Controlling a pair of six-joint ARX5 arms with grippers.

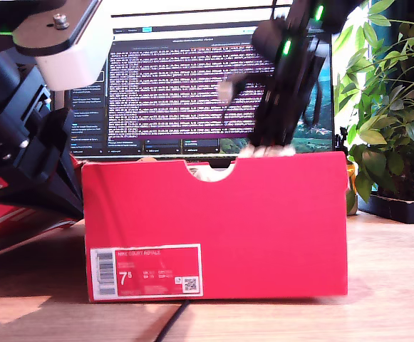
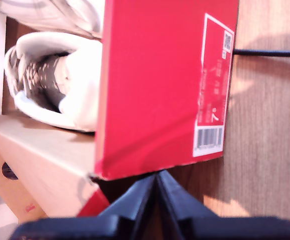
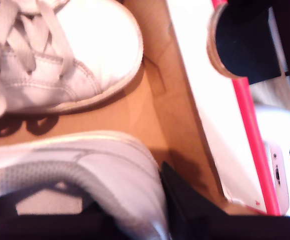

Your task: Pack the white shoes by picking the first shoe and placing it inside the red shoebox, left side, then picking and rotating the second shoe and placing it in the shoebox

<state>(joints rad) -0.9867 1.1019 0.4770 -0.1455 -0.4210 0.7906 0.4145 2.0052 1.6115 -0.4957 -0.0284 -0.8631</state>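
Second shoe sits gripped, I think, in my second end effector, low inside the red shoebox beside the first shoe. Next: release. My first end effector is closed, empty.

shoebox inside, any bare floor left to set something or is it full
One bare cardboard strip runs between the laced shoe's toe, the second shoe at my second claw, and the box wall. Elsewhere it is crowded with shoes.

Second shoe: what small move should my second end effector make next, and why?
Probably lower it slightly: the second shoe, seemingly gripped by my second end effector, is inside the red shoebox beside the first shoe, but may not rest yet.
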